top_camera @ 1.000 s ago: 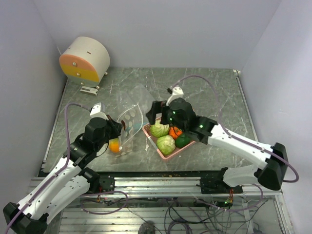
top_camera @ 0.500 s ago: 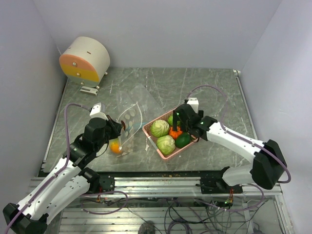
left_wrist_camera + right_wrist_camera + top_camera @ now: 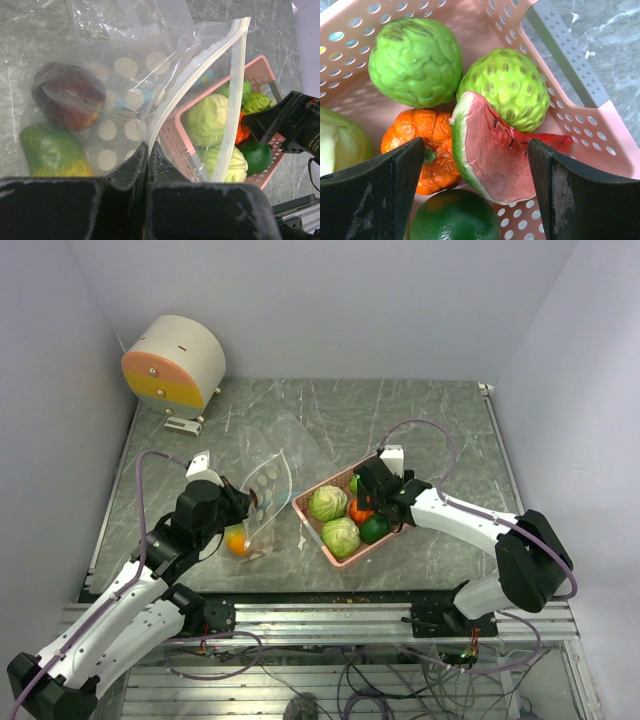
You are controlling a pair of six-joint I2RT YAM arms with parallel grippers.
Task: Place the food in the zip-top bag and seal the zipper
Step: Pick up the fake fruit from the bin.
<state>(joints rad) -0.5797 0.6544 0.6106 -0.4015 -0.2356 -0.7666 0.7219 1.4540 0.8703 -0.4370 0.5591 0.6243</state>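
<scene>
Zip-top bag (image 3: 125, 75) hung pinched in the left jaws; right jaws gaped wide over a watermelon slice (image 3: 490, 150).

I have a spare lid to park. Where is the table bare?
Bare marble table lies behind the pink tray, from the round drum to the right edge, and beyond the right arm. Crowded: the centre, around zip-top bag and tray.

The zip-top bag (image 3: 150, 75) is clear, shiny, crinkly plastic. The pink tray (image 3: 592, 132) is dull plastic full of little holes. In it, the green fruit (image 3: 415, 60) at 11 o'clock looks bumpy, and the avocado (image 3: 455, 217) at 6 o'clock is smooth and glossy. The desk (image 3: 400, 420) looks like smooth grey stone. The right pincer (image 3: 475, 147) has dull black, scratched fingers (image 3: 370, 200).
</scene>
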